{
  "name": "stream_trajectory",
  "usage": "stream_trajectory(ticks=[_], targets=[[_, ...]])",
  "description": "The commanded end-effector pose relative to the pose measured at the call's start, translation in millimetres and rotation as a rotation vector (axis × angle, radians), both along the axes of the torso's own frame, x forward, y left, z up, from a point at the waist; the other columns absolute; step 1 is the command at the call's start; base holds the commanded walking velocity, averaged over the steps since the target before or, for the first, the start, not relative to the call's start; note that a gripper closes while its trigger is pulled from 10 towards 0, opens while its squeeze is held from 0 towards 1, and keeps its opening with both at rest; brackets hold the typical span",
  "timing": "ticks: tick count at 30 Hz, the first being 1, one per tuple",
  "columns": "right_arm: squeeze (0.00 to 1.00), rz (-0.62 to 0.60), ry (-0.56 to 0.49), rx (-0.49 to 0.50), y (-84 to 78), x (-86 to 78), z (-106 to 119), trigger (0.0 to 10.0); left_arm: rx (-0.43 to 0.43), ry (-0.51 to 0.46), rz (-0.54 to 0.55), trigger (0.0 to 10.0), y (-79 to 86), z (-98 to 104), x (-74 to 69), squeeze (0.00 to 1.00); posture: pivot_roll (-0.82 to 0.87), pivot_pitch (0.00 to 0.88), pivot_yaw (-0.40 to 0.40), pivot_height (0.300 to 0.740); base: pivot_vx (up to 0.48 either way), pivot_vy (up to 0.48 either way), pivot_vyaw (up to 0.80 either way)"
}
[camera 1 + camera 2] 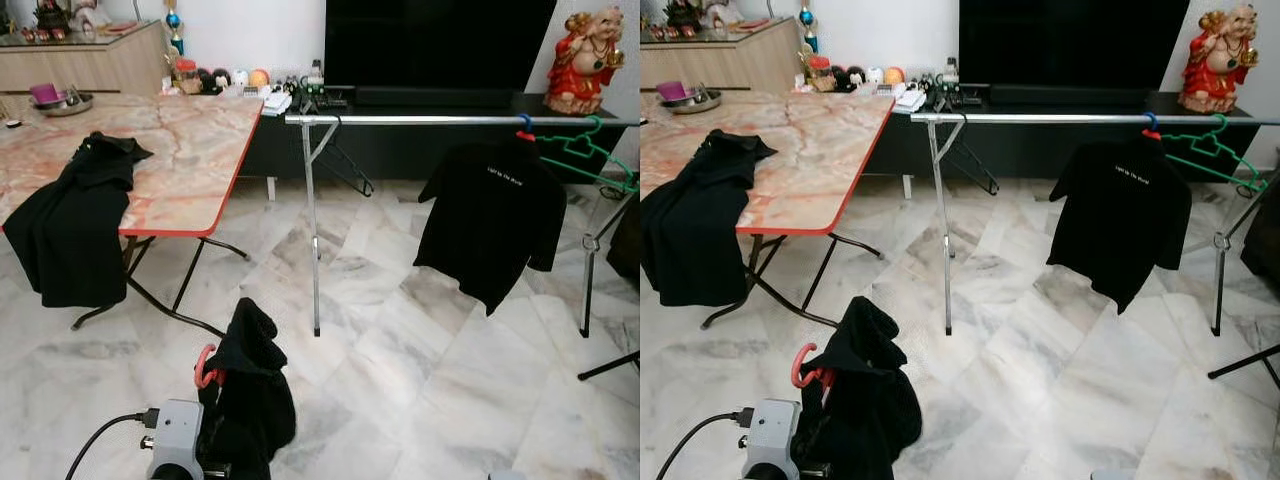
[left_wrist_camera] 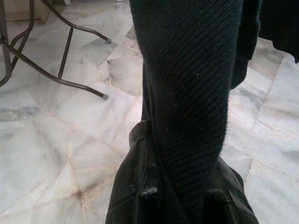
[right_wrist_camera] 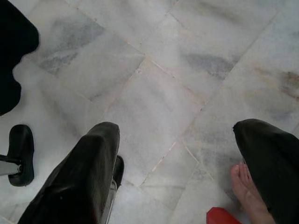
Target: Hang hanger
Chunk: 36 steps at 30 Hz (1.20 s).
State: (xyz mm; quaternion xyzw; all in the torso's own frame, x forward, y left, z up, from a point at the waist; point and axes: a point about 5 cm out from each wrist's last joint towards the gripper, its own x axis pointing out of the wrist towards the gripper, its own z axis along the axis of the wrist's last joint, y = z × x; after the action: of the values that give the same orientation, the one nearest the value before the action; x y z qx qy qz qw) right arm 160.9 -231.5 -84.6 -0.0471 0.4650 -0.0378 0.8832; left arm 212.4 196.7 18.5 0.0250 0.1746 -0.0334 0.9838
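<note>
At the left of the frame a black garment (image 1: 70,225) is draping off the salmon marble-patterned folding table (image 1: 190,150). Low and left of centre, my left gripper (image 2: 187,196) is pinching a dark knitted garment on a red plastic hanger (image 1: 205,368); the cloth is bunching thickly over the hanger, only its red hook peeking out. Across the upper middle, the silver metal clothes rail (image 1: 440,120) is waiting, still well apart from my load, so I judge the hanging itself is left. On the right, a black T-shirt (image 1: 492,220) is already hanging. My right gripper (image 3: 177,154) is pointing at the floor, fingers spread, empty.
</note>
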Motion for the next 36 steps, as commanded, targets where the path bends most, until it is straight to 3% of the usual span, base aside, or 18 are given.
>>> stream_trajectory(ticks=[1,36], targets=[[0.0,0.002,0.013,0.01,1.3,-2.0,-1.3,10.0,-0.002,-0.037,-0.002,10.0,1.6,7.4,4.6,0.0,0.13,0.0,-0.023,0.74,0.281,0.0,0.0],[0.0,0.008,0.024,0.027,5.5,-2.0,-2.5,10.0,-0.024,-0.032,-0.038,10.0,-6.1,6.7,5.2,0.0,0.14,0.009,-0.02,0.74,0.3,0.0,0.0]])
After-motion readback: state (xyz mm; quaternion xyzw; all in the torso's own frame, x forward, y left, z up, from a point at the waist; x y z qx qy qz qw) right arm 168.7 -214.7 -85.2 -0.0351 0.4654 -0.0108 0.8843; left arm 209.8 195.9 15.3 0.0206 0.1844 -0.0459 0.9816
